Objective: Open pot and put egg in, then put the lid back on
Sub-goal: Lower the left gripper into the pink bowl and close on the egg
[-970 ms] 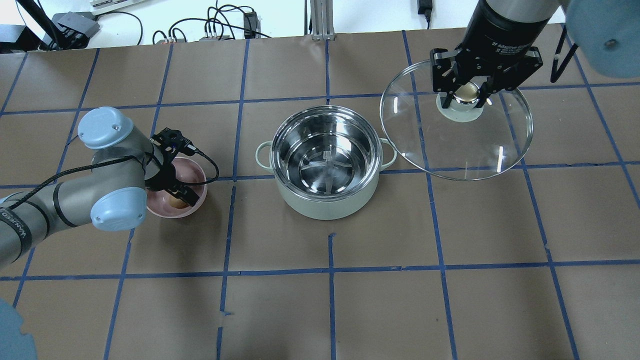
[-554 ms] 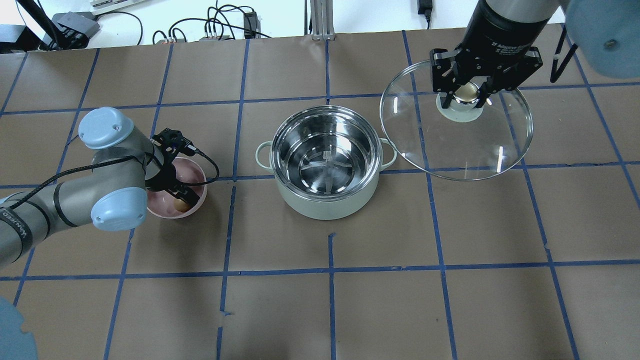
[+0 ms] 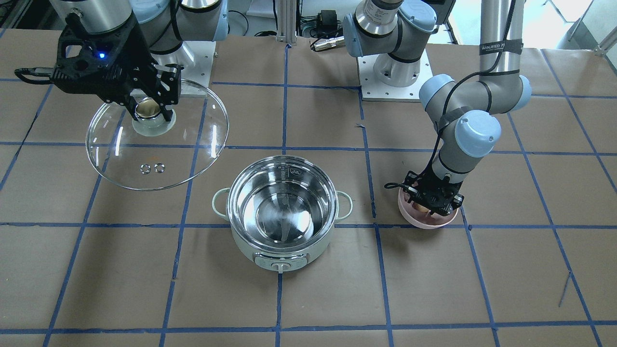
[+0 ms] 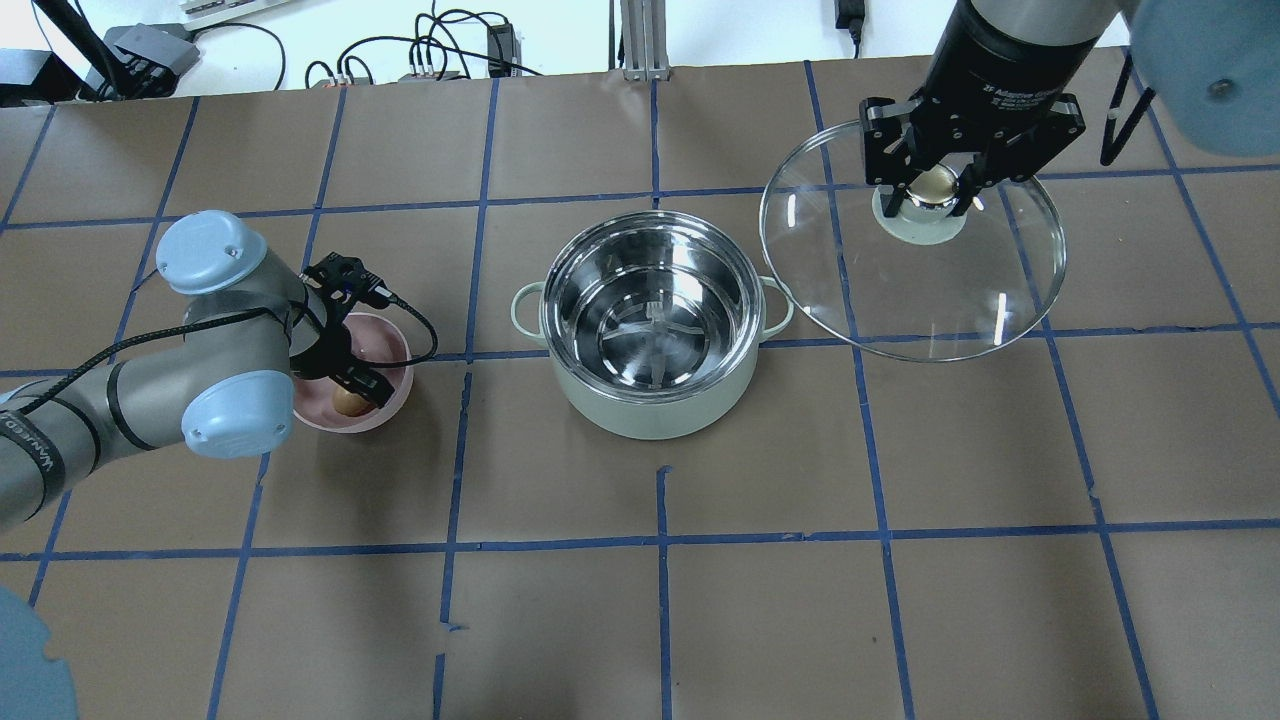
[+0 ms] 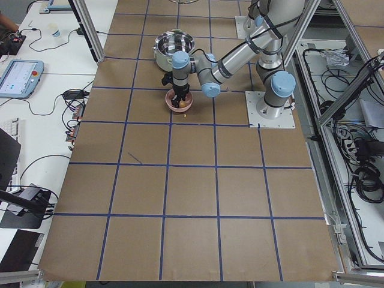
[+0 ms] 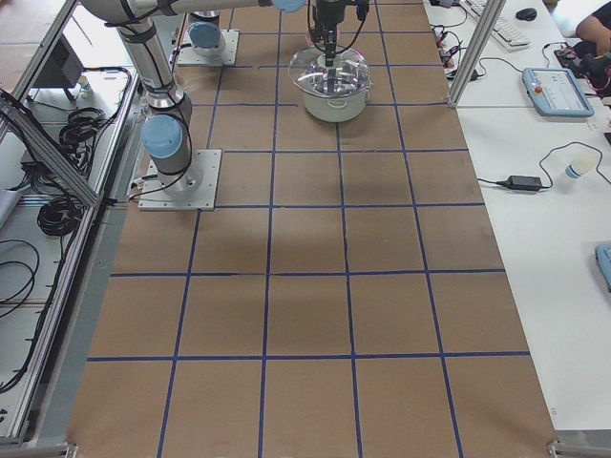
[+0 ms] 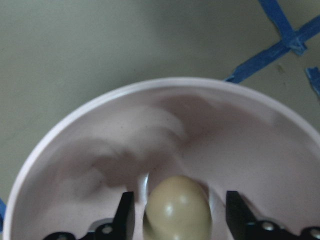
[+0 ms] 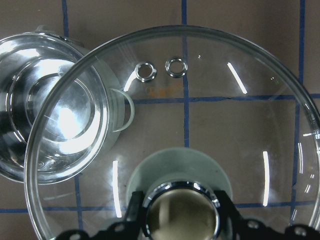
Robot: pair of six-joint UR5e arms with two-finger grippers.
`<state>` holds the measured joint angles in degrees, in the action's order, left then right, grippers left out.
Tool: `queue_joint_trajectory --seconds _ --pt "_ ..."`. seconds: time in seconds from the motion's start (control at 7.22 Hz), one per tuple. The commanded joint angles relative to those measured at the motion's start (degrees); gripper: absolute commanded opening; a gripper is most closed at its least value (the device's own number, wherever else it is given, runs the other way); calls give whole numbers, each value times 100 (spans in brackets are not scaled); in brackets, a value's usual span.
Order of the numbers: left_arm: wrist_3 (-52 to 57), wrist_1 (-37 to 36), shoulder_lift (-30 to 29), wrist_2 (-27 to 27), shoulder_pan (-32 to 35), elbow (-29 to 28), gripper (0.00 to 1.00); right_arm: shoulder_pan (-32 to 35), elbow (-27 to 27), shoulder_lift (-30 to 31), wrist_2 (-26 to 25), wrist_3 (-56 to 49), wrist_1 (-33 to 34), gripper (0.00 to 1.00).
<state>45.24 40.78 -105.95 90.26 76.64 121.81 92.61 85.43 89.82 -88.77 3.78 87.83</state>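
Note:
The mint-green pot [image 4: 650, 415] stands open at the table's middle, its steel inside empty; it also shows in the front view [image 3: 282, 250]. My right gripper [image 4: 935, 190] is shut on the gold knob of the glass lid [image 4: 920, 290] and holds it in the air, right of the pot. The lid [image 8: 200, 125] fills the right wrist view. The tan egg [image 7: 177, 210] lies in a pink bowl [image 4: 395, 345] left of the pot. My left gripper [image 7: 180, 220] is down in the bowl, open, a finger on each side of the egg with small gaps.
Brown paper with blue tape lines covers the table. Cables and power bricks [image 4: 440, 50] lie along the far edge. The arm base plates [image 3: 393, 72] stand at the robot's side of the table. The lid's edge hangs over the pot's right handle [image 4: 778, 305].
My left gripper has closed partway inside the pink bowl and still straddles the egg. The right gripper and the lid have not moved.

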Motion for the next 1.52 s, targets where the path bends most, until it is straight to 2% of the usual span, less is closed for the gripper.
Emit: queue_joint_trajectory --seconds 0.0,0.14,0.55,1.11,1.39 --pt "-7 0 4 0 0 -8 52 3 0 0 0 0 -3 3" --pt "-7 0 4 0 0 -8 43 3 0 0 0 0 -3 3" --pt "-15 0 30 9 0 0 34 3 0 0 0 0 -3 3" --pt "-24 0 30 27 0 0 34 3 0 0 0 0 -38 4" --pt "-59 9 153 27 0 -26 31 3 9 0 0 0 -38 4"
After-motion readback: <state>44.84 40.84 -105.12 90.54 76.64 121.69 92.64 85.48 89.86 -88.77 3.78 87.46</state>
